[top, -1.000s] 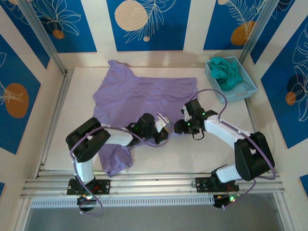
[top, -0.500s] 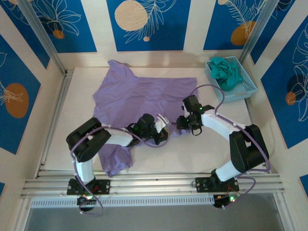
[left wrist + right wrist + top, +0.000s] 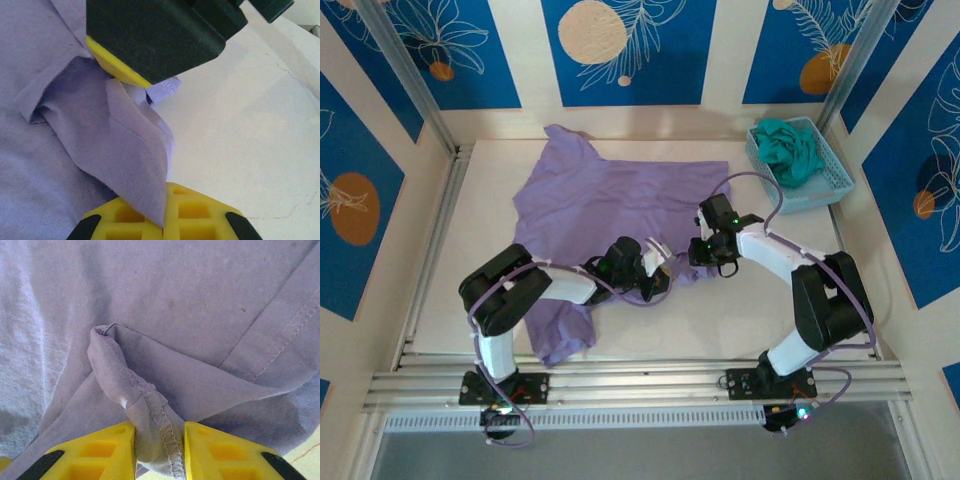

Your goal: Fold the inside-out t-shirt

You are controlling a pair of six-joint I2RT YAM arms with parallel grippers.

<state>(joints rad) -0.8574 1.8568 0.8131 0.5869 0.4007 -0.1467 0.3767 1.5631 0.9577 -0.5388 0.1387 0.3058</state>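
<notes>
Top view, garment: the lavender inside-out t-shirt [image 3: 620, 195] lies spread on the table [image 3: 750, 315], reaching from the far left towards the middle, with one part trailing to the near edge beside the left arm.
Top view, left gripper: the left gripper [image 3: 650, 272] is low at the shirt's near hem, at about the middle of the table.
Top view, right gripper: the right gripper [image 3: 704, 252] is at the same hem, just beside the left one, on the shirt's near right corner.
Top view, surroundings: a light blue basket [image 3: 835, 180] stands in the far right corner, apart from the shirt, with a teal garment [image 3: 790, 148] in it.
Left wrist view, gripper state: the left gripper [image 3: 164, 224] has its yellow pads pressed together, and a flap of the inside-out t-shirt [image 3: 75, 150] is nipped in the seam between them.
Left wrist view, surface: bare table [image 3: 250, 140] lies to the right of the flap.
Left wrist view, unidentified: a black part with a yellow edge [image 3: 150, 35] sits against the shirt's edge at the top; which device it belongs to cannot be told.
Right wrist view, gripper state: the right gripper [image 3: 160, 442] pinches a rolled, stitched hem of the inside-out t-shirt [image 3: 175, 300], with both yellow fingers [image 3: 100, 452] touching the roll.
Right wrist view, cloth: the fabric rises in a ridge from the pinch.
</notes>
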